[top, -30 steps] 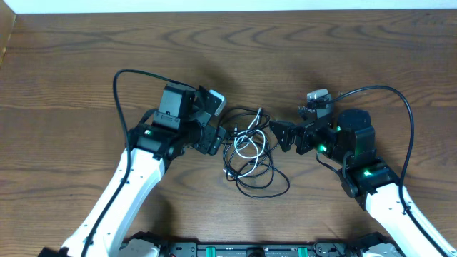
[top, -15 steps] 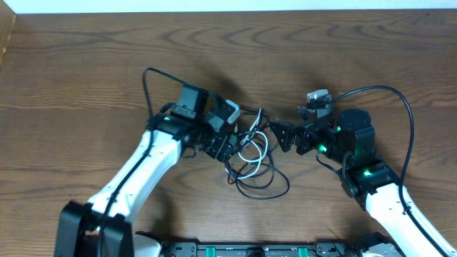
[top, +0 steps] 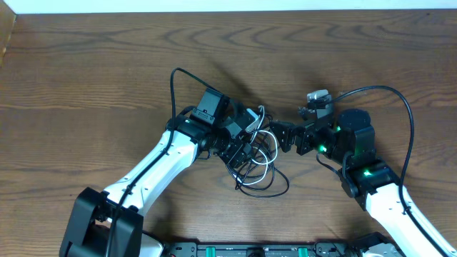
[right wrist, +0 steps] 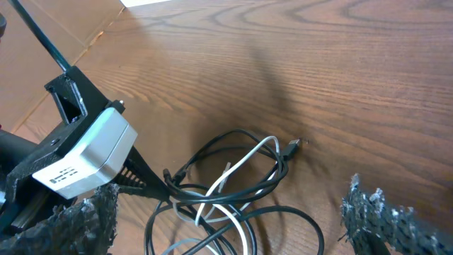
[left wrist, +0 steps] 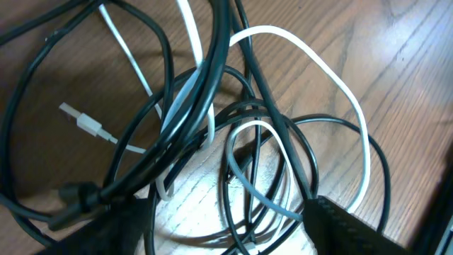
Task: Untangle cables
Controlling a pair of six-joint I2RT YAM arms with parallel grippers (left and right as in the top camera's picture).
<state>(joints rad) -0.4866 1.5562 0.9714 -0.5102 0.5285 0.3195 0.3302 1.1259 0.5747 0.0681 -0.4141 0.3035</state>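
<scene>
Wood table (top: 86,71); cables (top: 258,163) bundled at centre between the arms. Astride the loops, left gripper (top: 244,150) spread, unclenched; right gripper (top: 280,135) wide, empty, just beside. Looks light, limp (snags likely): pinch white cable (left wrist: 269,30) loop.

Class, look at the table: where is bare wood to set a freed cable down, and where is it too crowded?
Crowded: the middle, where the cables lie between left pincer and right pincer. Free: the far strip of table beyond them, and the wood outside the left arm.
</scene>
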